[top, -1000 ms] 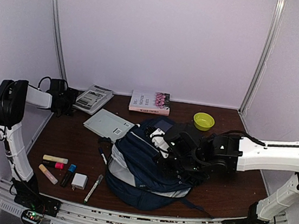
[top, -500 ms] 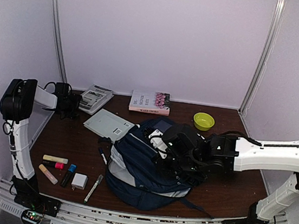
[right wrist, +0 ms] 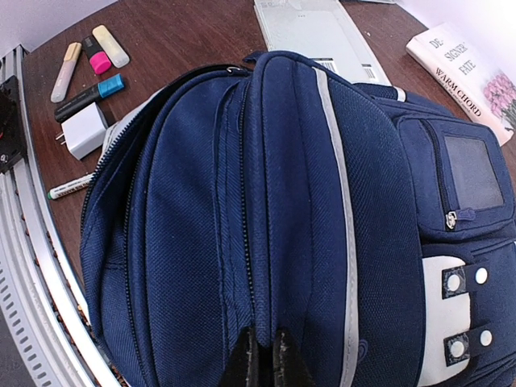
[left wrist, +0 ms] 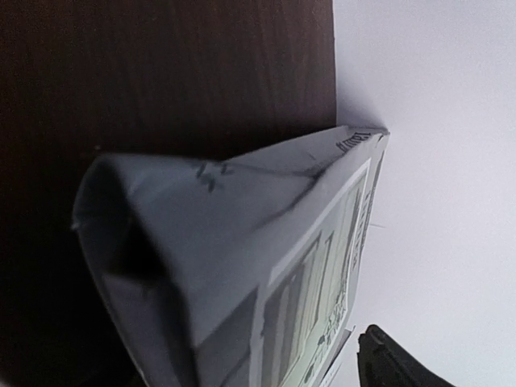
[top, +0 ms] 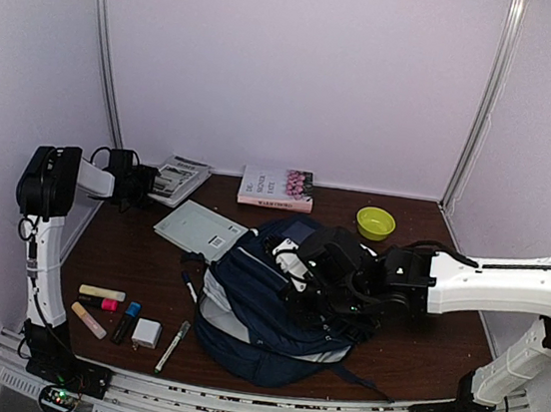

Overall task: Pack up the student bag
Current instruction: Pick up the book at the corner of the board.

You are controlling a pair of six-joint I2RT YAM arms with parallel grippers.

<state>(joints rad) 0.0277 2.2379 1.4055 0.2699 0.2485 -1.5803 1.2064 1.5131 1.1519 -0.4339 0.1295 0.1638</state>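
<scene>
Right end effector, reaching leftward, pinches student bag; left end effector: gap unclear.

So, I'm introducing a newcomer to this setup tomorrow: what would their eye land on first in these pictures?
The navy student bag fills the middle, dwarfing everything, with the right hand closed, its tips against the bag's fabric. In the far left corner, the left hand sits right at a grey booklet whose pages gape. A bright yellow-green bowl pops at the back right.
</scene>
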